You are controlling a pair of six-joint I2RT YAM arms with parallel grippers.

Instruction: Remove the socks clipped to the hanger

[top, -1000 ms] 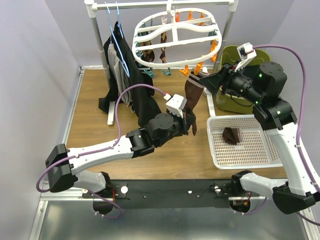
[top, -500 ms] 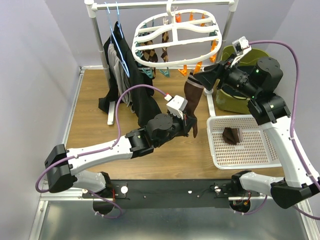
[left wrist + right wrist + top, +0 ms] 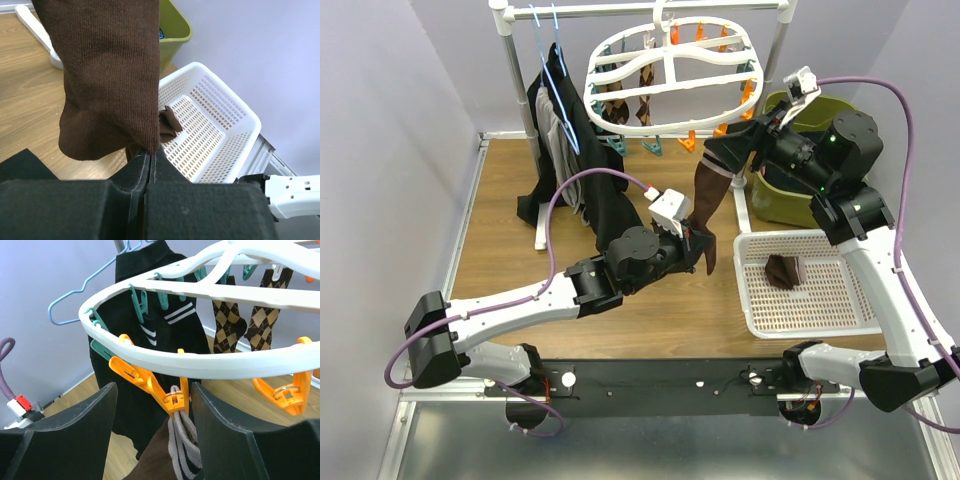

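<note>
Your left gripper (image 3: 150, 155) was clamped on the brown sock (image 3: 110, 75) hanging from the hanger (image 3: 200, 365), your right gripper (image 3: 152, 415) spread around its orange clip (image 3: 172, 397); tugging before that clip opened risked yanking the hanger.

No words to read here.
No letters, numbers or signs can be read on the brown sock (image 3: 110, 75), the white hanger (image 3: 200, 360), the white basket (image 3: 800, 236) or the green bin (image 3: 785, 207).
</note>
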